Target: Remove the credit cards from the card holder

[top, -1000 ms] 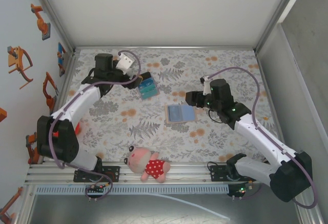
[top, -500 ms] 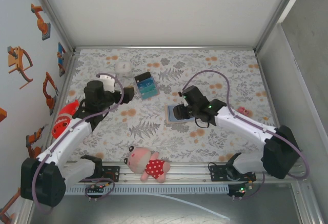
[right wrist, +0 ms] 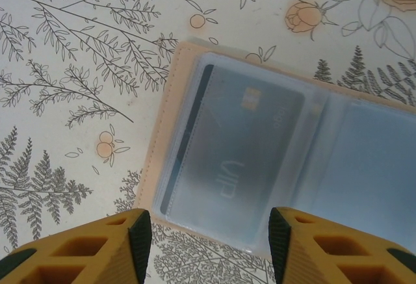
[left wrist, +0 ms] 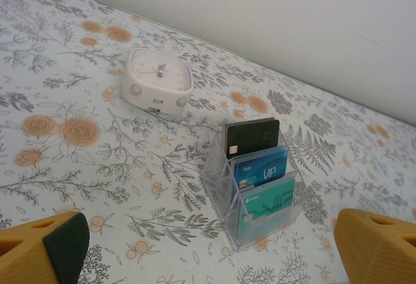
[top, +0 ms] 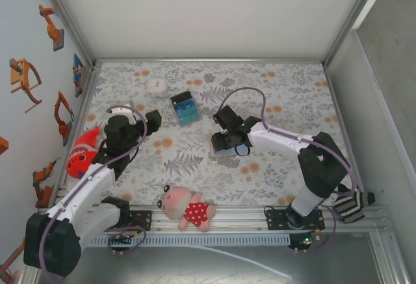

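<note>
One card (right wrist: 234, 160) shows through the clear sleeve of the card holder (right wrist: 364, 167), which lies opened flat on the flowered table (right wrist: 71, 69), near its middle. The right gripper (right wrist: 209, 227) hangs right above it, jaws half open and nothing between them, aimed at the edge of the sleeve with the card. The left gripper (left wrist: 208, 238) is well apart from the holder, spread wide and also empty, and faces a clear stand (left wrist: 257, 183) of three cards with a white clock (left wrist: 158, 79) behind it. The step in hand looks like getting that first card free. Which side of the sleeve is open cannot be told from here, so that should be settled first. A plain pinch from above would likely catch plastic and card together. It seems better to press one fingertip on the card and slide it toward the opening. The holder looks light and may slide, so the left gripper could come over to pin the far flap.
</note>
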{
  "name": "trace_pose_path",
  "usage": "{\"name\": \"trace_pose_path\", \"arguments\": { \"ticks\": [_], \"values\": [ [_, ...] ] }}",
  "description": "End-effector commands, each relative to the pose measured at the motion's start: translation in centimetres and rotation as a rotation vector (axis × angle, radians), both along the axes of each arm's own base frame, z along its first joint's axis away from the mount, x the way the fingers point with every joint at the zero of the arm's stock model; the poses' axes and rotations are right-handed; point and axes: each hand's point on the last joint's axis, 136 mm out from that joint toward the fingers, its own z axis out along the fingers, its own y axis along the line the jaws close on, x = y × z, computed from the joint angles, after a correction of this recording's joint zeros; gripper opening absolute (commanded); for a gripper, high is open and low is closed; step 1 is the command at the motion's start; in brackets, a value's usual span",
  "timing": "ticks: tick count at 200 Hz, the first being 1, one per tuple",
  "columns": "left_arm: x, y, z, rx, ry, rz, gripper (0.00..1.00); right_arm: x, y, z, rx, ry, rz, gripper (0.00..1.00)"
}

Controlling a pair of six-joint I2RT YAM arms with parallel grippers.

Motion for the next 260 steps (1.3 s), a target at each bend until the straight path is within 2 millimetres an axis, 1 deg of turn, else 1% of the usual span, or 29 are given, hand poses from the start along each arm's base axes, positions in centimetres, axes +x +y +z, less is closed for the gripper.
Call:
{"name": "trace_pose_path", "arguments": {
  "ticks": [1, 29, 68, 115, 154, 202, 233, 260],
  "values": [
    [0.5, 0.9, 0.8, -0.095, -0.037, 0.089, 0.97, -0.2, 0.5, -0.6, -0.02, 0.038, 0.025, 0.5],
    [0.9, 1.5, 0.6, -0.127, -0.023, 0.145, 0.97, -0.4, 0.7, -1.9, -0.049, 0.07, 0.039, 0.49],
    [1.2, 1.5, 0.0, -0.114, 0.032, 0.162, 0.97, -0.6, 0.9, -3.0, -0.082, 0.09, 0.057, 0.5],
    [1.5, 1.3, 0.0, -0.109, 0.046, 0.159, 0.97, -0.4, 1.3, -3.4, -0.092, 0.088, 0.059, 0.54],
    [1.5, 1.2, 0.0, -0.104, 0.047, 0.15, 0.97, -0.3, 0.7, -4.0, -0.123, 0.086, 0.044, 0.55],
    [1.5, 1.2, 0.0, -0.098, 0.047, 0.145, 0.97, -0.8, -0.1, -5.3, -0.149, 0.101, 0.028, 0.55],
    [1.4, 1.2, 0.2, -0.095, 0.048, 0.144, 0.97, -1.1, -0.4, -5.9, -0.15, 0.107, 0.029, 0.53],
    [1.3, 1.1, -0.1, -0.095, 0.056, 0.136, 0.97, -1.1, -0.4, -6.1, -0.147, 0.1, 0.039, 0.51]
  ]
}}
